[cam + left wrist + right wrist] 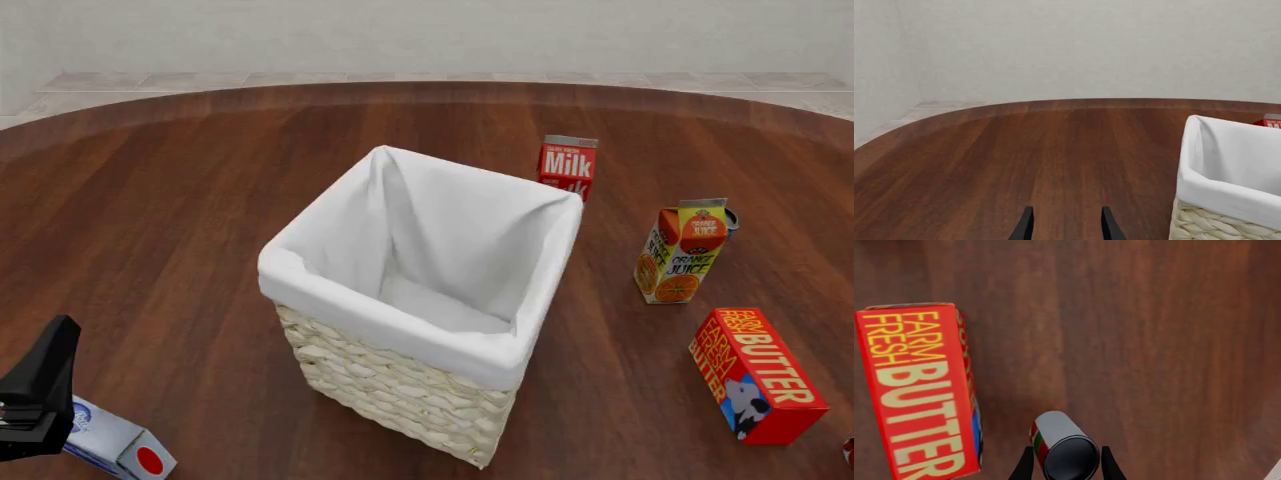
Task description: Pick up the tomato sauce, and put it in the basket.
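Dark wood covers the bench (174,200), with the basket (400,400) standing mid-bench. Your right claw (1065,462) has its fingers apart, one on each side of the tomato sauce can (1062,447), which sits beside the butter box (917,390), well to the right of the basket. Whether the can stands upright or leans, you cannot tell. The fingers seem not yet pressed on it. Your left claw (1065,225) hangs apart over bare wood left of the basket, far from the can, so the grasp falls to the right arm.
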Tool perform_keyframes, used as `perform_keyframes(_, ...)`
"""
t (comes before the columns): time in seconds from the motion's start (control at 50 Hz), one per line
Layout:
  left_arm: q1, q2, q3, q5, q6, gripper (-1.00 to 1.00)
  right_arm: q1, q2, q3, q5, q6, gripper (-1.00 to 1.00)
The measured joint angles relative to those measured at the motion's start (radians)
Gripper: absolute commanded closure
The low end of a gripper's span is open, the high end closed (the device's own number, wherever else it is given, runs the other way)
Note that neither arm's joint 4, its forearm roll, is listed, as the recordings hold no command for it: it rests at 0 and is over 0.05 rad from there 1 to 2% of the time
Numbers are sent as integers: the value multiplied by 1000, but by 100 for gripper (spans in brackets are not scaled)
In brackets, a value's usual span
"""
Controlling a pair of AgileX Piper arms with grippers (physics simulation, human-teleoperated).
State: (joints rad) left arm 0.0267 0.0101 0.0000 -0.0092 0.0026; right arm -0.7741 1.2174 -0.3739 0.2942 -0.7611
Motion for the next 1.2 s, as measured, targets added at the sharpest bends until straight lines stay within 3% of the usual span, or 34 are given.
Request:
perform_keyframes(0.14, 0, 0, 0, 0, 0, -100, 2, 15, 5, -17, 4, -100)
perform_keyframes(0.16, 0, 0, 0, 0, 0, -100, 2, 15, 5, -18, 5, 100)
perform_keyframes(0.32, 0, 0, 0, 0, 0, -100, -3, -2, 3, -13, -10, 100)
perform_keyframes(0.52, 0, 0, 0, 0, 0, -100, 1, -84, -17, 59, -14, 100)
perform_keyframes(0.98, 0, 0, 0, 0, 0, -100, 28, -367, -152, 381, -35, 100)
perform_keyframes(1.2, 0, 0, 0, 0, 0, -100, 103, -503, -232, 545, -33, 100)
